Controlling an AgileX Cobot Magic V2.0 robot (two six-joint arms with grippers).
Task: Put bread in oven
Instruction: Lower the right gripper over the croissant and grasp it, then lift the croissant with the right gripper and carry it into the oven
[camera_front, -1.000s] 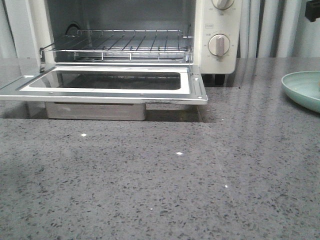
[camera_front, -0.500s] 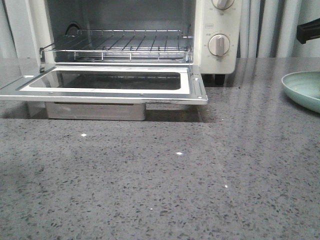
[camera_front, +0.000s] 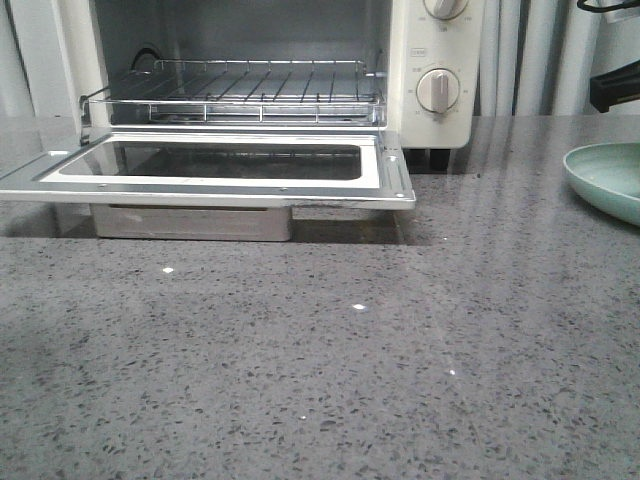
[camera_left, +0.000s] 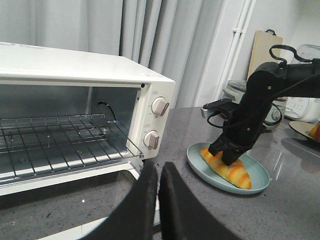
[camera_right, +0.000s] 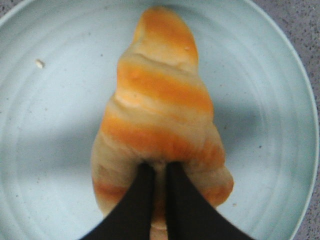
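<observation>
The bread (camera_right: 160, 100), orange with cream stripes, lies on a pale green plate (camera_right: 50, 125). My right gripper (camera_right: 160, 172) is down on its near end, and the fingers pinch a narrow ridge of it. The left wrist view shows the same: the right gripper (camera_left: 227, 155) is on the bread (camera_left: 237, 172) on the plate (camera_left: 255, 182). The cream oven (camera_front: 430, 60) stands with its glass door (camera_front: 380, 170) folded down flat and its wire rack (camera_front: 240, 90) bare. My left gripper (camera_left: 159, 172) is shut and empty, back from the oven and facing its front. The bread is out of the front view.
In the front view the plate's rim (camera_front: 605, 175) shows at the right edge, with part of the right arm (camera_front: 612, 90) above it. Behind the plate, a cutting board (camera_left: 265, 47) and an appliance (camera_left: 310, 107) stand by the wall. Curtains hang behind the oven.
In the front view the right arm's black part has come lower over the plate at the right edge. The oven, its door and the plate have not moved.
</observation>
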